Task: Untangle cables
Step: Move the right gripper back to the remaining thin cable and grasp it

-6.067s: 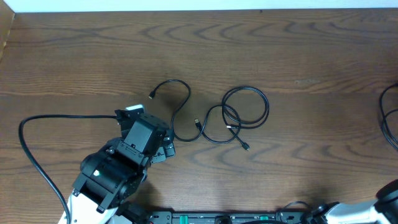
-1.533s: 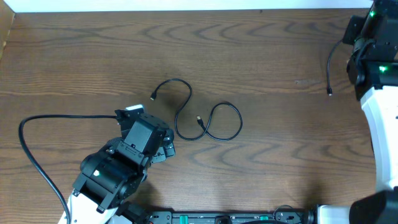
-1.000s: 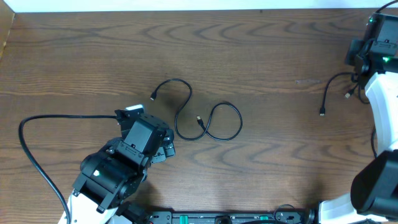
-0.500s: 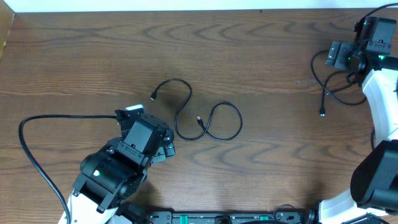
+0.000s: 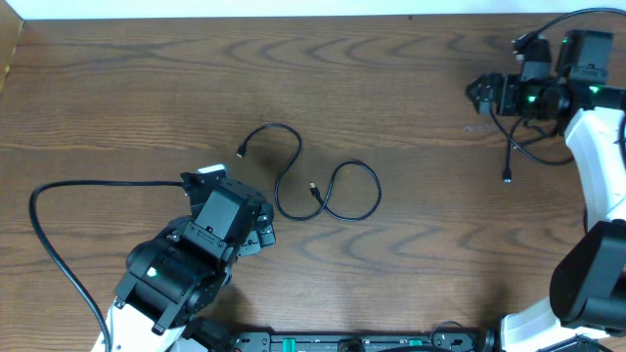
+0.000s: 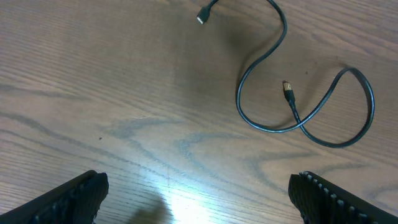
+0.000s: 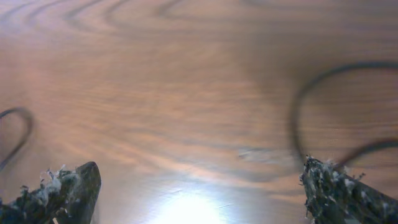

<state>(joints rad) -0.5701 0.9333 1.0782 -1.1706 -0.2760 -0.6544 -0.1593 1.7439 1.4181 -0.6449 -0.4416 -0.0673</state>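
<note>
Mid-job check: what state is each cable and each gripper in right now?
centre cable: flat on the table, one loose loop crossing itself, both plug ends free, apart from the other cable.
right-side cable: lying loose at the table's far right, not held, partly hidden.
left gripper: open, nothing between its fingers, short of the centre cable.
right gripper: open, nothing between its fingers.

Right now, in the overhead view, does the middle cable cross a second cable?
No, the middle cable lies alone; the other cable lies far to the right.
</note>
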